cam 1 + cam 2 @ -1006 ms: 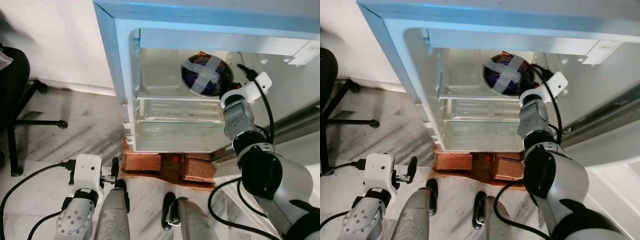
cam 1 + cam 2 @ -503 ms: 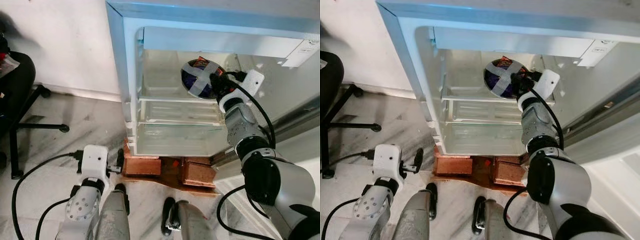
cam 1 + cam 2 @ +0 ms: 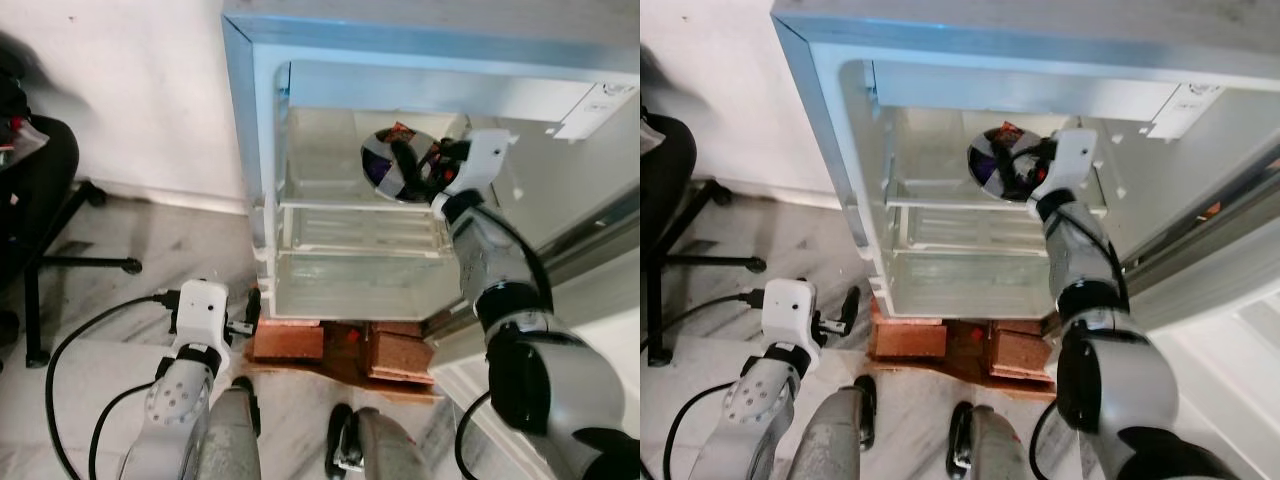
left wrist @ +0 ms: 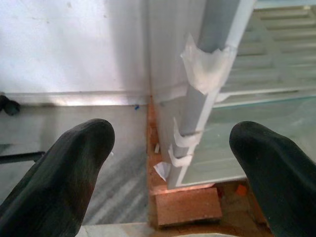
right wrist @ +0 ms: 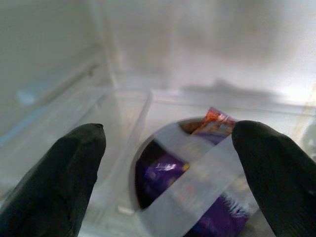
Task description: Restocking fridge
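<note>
1. Left gripper: low beside fridge base, fingers spread, empty, well apart from task item.
2. Taped bowl: on upper fridge shelf, directly ahead of right gripper.
3. Right gripper: fingers apart, straddling bowl, nearer arm.

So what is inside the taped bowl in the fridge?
The bowl holds purple and orange packets, seen under crossed tape strips. What lies beneath them is hidden.

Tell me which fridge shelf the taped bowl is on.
The upper glass shelf, on its right side. The taped bowl of purple packets sits there with the right gripper at it, jaws open. The shelf below is bare.
</note>
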Robot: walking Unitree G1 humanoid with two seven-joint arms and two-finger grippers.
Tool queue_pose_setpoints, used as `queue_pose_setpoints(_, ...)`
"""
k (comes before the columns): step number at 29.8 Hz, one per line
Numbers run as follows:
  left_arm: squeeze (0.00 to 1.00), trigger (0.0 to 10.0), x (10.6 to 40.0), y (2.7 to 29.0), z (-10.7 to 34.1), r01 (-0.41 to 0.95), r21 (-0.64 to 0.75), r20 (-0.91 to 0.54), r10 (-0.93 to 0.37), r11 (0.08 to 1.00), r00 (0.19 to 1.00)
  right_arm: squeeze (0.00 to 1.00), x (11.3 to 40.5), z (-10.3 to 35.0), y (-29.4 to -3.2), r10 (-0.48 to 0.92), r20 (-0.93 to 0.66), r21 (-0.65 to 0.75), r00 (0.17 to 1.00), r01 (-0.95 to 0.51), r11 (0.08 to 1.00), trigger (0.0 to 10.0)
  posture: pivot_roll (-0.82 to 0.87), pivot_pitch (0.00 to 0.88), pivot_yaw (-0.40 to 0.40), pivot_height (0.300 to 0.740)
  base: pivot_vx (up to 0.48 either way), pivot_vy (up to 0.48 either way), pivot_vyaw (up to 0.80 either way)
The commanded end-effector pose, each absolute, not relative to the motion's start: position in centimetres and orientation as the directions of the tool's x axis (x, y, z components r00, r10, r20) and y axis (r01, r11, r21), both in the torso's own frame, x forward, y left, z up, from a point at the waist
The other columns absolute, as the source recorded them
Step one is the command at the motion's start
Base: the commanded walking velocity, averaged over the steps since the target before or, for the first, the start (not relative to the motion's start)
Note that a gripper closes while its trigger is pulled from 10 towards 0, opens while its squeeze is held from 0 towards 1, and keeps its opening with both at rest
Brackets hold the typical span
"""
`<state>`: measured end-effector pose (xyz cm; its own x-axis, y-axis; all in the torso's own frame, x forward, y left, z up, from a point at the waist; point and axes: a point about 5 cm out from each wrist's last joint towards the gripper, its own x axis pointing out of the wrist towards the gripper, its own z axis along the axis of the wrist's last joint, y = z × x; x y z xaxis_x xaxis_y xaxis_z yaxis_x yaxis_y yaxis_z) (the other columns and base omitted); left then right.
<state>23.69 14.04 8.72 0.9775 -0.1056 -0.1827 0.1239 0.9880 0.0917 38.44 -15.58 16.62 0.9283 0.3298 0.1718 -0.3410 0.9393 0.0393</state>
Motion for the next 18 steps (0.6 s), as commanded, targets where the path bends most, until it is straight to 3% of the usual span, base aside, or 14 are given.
queue_pose_setpoints(1, 0.0, 10.0, 23.4, 14.0, 8.0, 0.129, 0.087, -0.208, -0.108, 0.988, 0.972, 0.0, 37.6, 16.4, -16.0, 0.31, 0.187, 0.03, 0.932, -0.321, 0.947, 10.0, 0.21, 0.186, -0.075, 0.74, 0.0, 0.0, 0.0)
queue_pose_setpoints(5, 0.0, 10.0, 23.5, 13.6, 8.1, 0.138, 0.087, -0.204, -0.118, 0.987, 0.972, 0.0, 36.0, 16.2, -15.8, 0.311, 0.233, 0.051, 0.921, -0.331, 0.942, 10.0, 0.2, 0.187, -0.078, 0.74, 0.0, 0.0, 0.0)
queue_pose_setpoints(18, 0.0, 10.0, 24.9, 12.7, 8.3, 0.156, 0.064, -0.192, -0.141, 0.986, 0.971, 0.0, 30.2, 12.5, -16.8, 0.05, 0.156, 0.202, 0.986, -0.082, 0.976, 10.0, 0.19, 0.2, -0.071, 0.74, 0.0, 0.0, 0.0)
